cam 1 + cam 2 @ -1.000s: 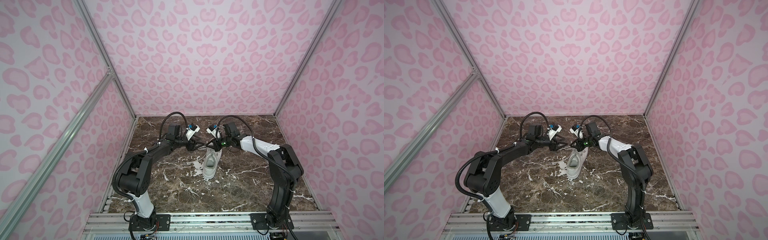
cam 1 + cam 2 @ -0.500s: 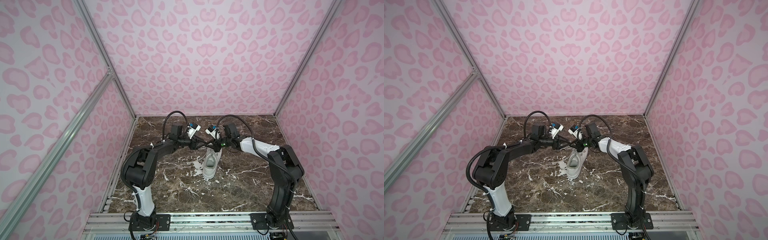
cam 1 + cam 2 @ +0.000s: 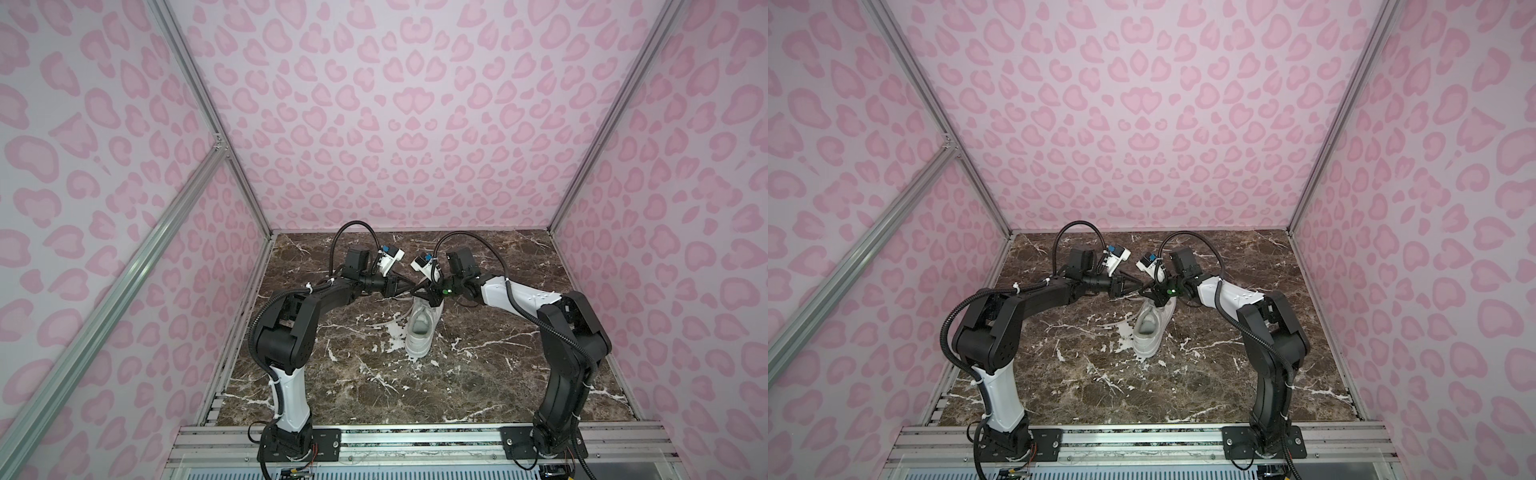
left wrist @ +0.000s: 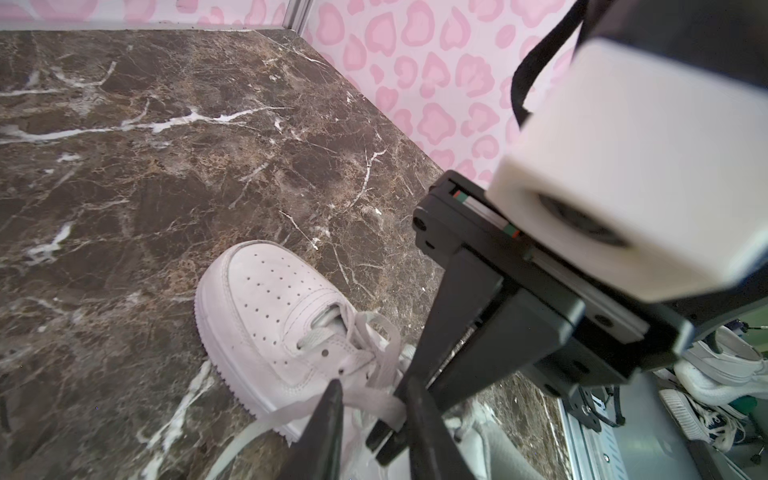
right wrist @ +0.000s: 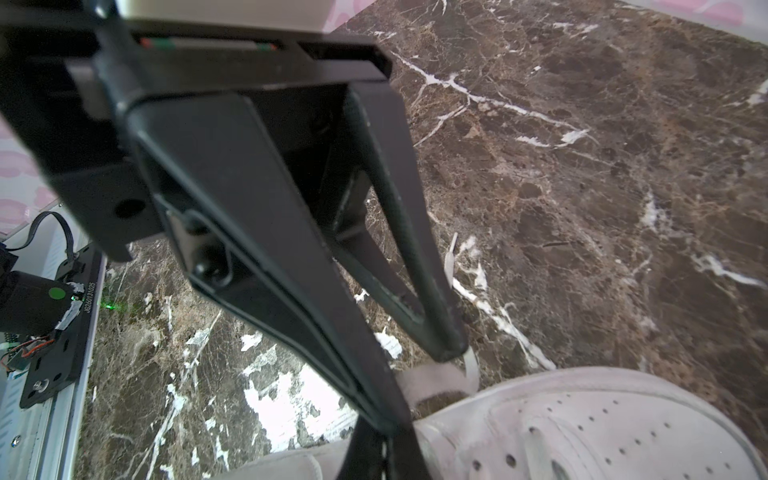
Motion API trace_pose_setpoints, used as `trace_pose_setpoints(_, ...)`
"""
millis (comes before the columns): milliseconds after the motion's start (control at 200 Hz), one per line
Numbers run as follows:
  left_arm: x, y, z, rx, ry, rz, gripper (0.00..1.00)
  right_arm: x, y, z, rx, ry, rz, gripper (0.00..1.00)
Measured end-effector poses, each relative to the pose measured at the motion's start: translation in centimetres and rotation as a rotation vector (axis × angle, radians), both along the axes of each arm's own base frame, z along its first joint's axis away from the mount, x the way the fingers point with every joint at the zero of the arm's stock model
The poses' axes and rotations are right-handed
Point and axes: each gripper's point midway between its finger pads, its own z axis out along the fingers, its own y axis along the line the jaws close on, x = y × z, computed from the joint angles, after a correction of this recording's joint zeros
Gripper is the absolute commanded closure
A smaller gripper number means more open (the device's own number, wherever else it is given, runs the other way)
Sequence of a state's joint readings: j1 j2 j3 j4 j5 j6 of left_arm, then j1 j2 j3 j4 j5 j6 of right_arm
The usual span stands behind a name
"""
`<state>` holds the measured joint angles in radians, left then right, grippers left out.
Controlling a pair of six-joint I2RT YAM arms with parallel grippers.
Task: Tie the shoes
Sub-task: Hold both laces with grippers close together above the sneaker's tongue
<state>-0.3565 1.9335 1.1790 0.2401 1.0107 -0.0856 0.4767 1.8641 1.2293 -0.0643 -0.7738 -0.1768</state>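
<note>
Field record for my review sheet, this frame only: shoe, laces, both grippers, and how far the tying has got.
shoe: white sneaker, upright on the marble table, toe toward the back wall
lace: untied; one strand stretched off the eyelets between the grippers, another lying loose on the table
left gripper: jaws apart, straddling the stretched strand
right gripper: shut, apparently pinching that strand
bow: none visible
</note>
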Motion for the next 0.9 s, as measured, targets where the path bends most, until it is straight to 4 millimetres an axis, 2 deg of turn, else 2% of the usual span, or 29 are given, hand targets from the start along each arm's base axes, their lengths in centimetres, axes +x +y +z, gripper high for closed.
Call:
trace_pose_setpoints(250, -0.2, -0.1, -0.2, -0.008, 0.035, -0.004, 0.96, -0.1, -0.2, 0.2, 0.003, -0.024, -0.007, 1.0)
trace_pose_setpoints(320, -0.2, -0.1, -0.2, -0.009, 0.041, -0.002, 0.97, 0.0, -0.2, 0.2, 0.005, -0.029, -0.008, 1.0)
trace_pose_setpoints(435, -0.1, 0.0, -0.1, -0.01, 0.051, 0.004, 0.97, 0.1, -0.2, 0.3, 0.007, -0.034, -0.01, 0.94)
trace_pose_setpoints(575, 0.1, -0.1, 0.4, -0.014, 0.049, 0.006, 0.97, 0.2, -0.2, 0.3, 0.008, -0.039, -0.013, 0.95)
trace_pose_setpoints(610, 0.1, -0.1, 0.6, -0.015, 0.045, 0.006, 0.95, 0.2, -0.2, 0.3, 0.009, -0.043, -0.015, 0.96)
trace_pose_setpoints(685, 0.2, -0.1, 1.0, -0.019, 0.038, 0.007, 0.79, 0.1, -0.3, 0.1, 0.004, -0.041, -0.017, 0.98)
trace_pose_setpoints(740, 0.3, -0.1, 1.3, -0.022, 0.043, 0.01, 0.71, 0.1, -0.3, 0.1, 0.004, -0.041, -0.017, 0.98)
trace_pose_setpoints(900, 0.2, -0.1, 1.3, -0.021, 0.069, 0.009, 0.65, 0.2, -0.3, 0.1, -0.007, -0.057, -0.02, 0.98)
